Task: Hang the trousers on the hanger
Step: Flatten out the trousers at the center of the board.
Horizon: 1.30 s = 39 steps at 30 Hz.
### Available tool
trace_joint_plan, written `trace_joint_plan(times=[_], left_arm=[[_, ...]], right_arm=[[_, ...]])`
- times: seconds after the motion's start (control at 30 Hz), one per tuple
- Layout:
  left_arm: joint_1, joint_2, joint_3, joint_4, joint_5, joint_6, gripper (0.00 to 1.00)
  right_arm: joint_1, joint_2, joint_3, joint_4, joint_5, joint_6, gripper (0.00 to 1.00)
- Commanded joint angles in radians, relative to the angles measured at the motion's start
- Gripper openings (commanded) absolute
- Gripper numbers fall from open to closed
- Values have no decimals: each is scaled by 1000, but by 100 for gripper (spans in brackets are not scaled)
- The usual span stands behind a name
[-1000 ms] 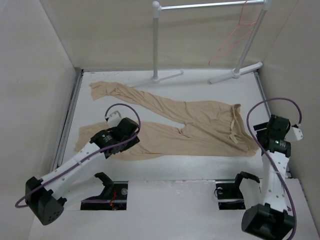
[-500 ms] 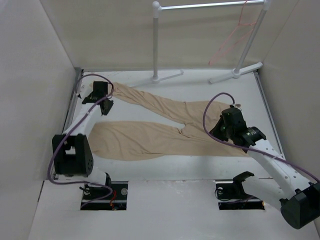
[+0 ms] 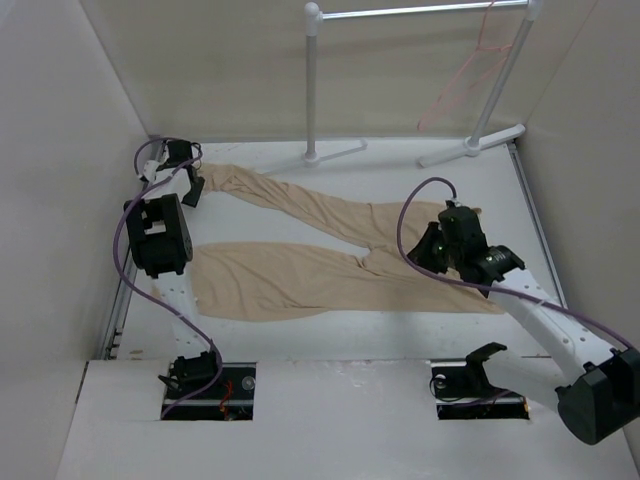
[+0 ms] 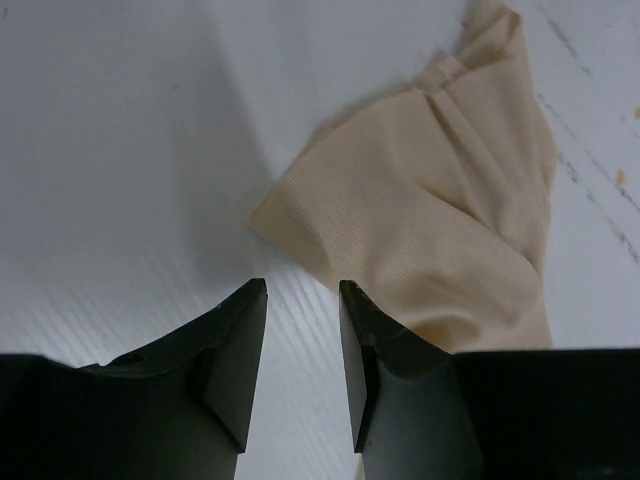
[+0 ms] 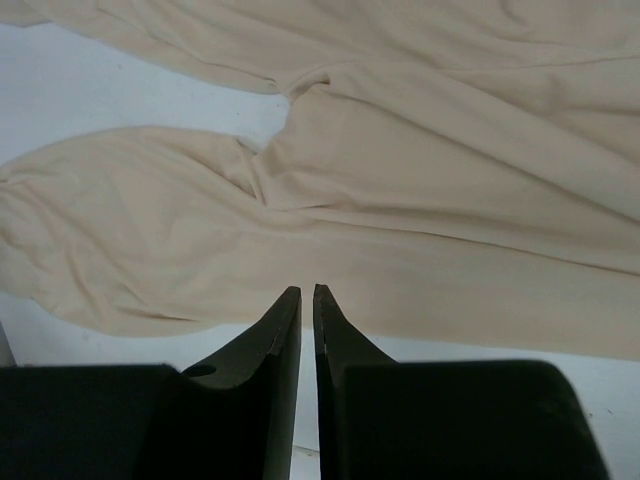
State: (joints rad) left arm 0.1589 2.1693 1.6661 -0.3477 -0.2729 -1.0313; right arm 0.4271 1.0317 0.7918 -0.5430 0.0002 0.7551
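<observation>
Inventory, placed against the trousers (image 3: 340, 255):
- Trousers: being borne flat by the table (image 3: 400, 330), waist to the right, both legs running left.
- Garment rack (image 3: 312, 90): being supported behind the trousers.
- Hanger (image 3: 460, 78): being carried on the rack's rail, behind the trousers' waist.
- Left gripper (image 3: 193, 188): being held just beside the trousers' far-leg cuff.
- Right gripper (image 3: 428, 250): being held over the trousers' waist end.

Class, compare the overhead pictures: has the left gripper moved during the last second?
Yes. The left gripper moved farther away and leftwards, now much closer to level with the white rack's left foot.
</observation>
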Motion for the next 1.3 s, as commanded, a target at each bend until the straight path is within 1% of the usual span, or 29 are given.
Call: trace_joint_plan(times=[0.0, 0.13, 0.2, 0.23, 0.3, 0.37, 0.4, 0.47, 0.53, 0.67, 0.77, 0.87, 1.03, 1.17, 1.27], left_arm=[[31, 27, 49, -37, -9, -58, 33], [49, 60, 34, -30, -2, -98, 33], [54, 86, 49, -27, 4, -101, 32], [57, 101, 63, -27, 14, -101, 28], [66, 127, 89, -20, 38, -101, 18], [75, 127, 98, -1, 57, -101, 8], [80, 113, 103, 12, 64, -101, 4], [81, 60, 118, 44, 93, -90, 1], [81, 0, 158, 55, 127, -79, 0], [84, -133, 221, 53, 184, -59, 0], [83, -206, 242, 16, 213, -46, 0], [80, -293, 195, 10, 216, -38, 0], [32, -521, 55, 41, 189, -32, 0], [-6, -681, 55, 33, 166, -10, 0], [-6, -749, 69, 1, 155, 17, 0]], right_arm=[[8, 5, 84, 48, 27, -7, 16], [-3, 19, 90, 48, 29, 21, 17], [-9, 25, 90, 46, 30, 24, 17], [-11, 27, 92, 45, 32, 24, 17], [-18, 27, 96, 37, 37, 24, 17], [-30, 24, 101, 31, 49, 23, 17], [-37, 24, 103, 31, 49, 20, 18], [-52, 34, 103, 32, 47, 12, 19], [-67, 51, 98, 44, 38, 6, 19], [-93, 74, 92, 80, 34, -11, 20], [-121, 96, 89, 104, 14, -23, 20], [-138, 107, 98, 115, -5, -37, 20], [-165, 79, 107, 129, 3, -46, 20], [-201, 47, 87, 147, 4, -30, 21], [-213, 44, 78, 161, -9, -17, 22]])
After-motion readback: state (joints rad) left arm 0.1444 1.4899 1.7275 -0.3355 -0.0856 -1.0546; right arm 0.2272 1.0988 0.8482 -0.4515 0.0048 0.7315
